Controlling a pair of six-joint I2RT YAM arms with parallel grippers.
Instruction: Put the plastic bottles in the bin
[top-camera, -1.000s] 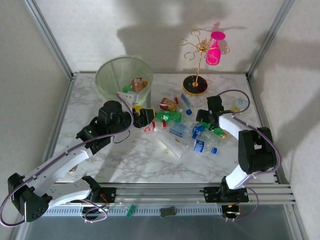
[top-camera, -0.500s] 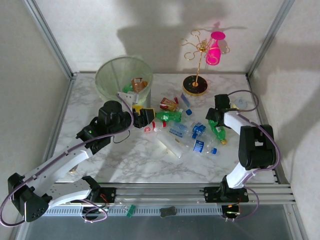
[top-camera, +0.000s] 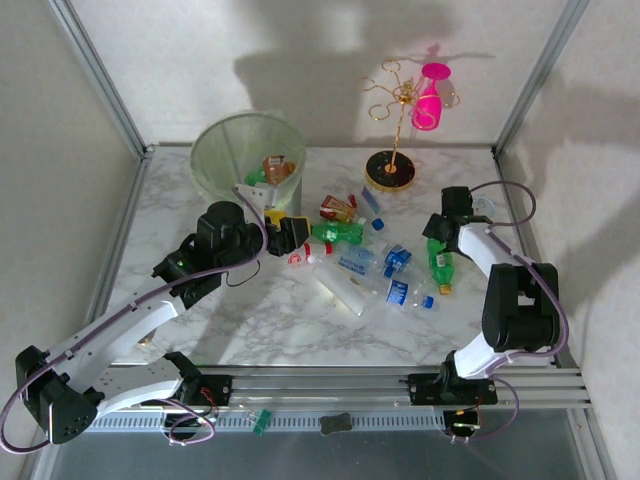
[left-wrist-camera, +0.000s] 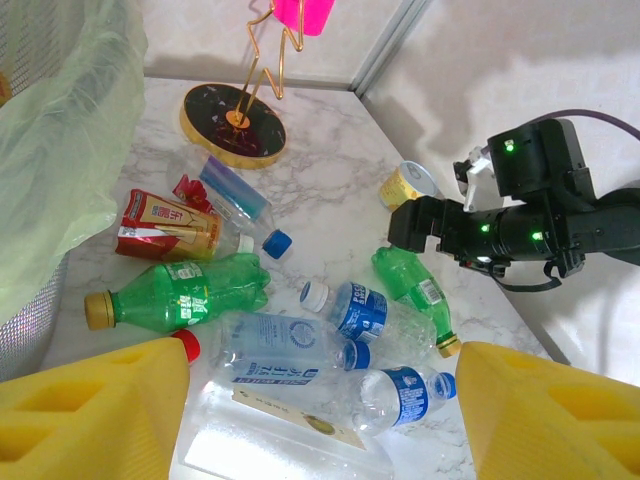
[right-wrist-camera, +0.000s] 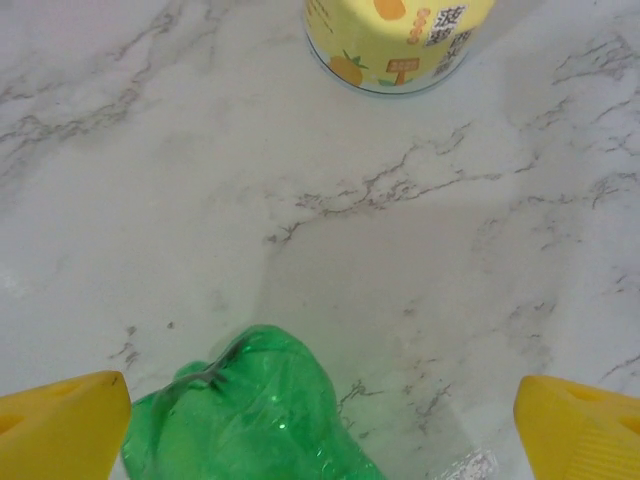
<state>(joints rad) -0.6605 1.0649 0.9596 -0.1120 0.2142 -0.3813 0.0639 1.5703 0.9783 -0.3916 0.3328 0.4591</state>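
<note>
On the bench, your right end effector gapes off-centre around the green bottle; closing may eject it. Left end effector apart too.

Bright, diffuse light from the near side throws broad, soft shadows onto the back wall and right wall. The counter is evenly lit, faintly glossy. In the right wrist view the near green bottle is slightly soft.

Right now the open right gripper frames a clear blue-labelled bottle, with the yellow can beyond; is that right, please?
Not quite: the right wrist view shows a green bottle, not a clear blue-labelled one, framed by the open right gripper, with the yellow can beyond.
</note>
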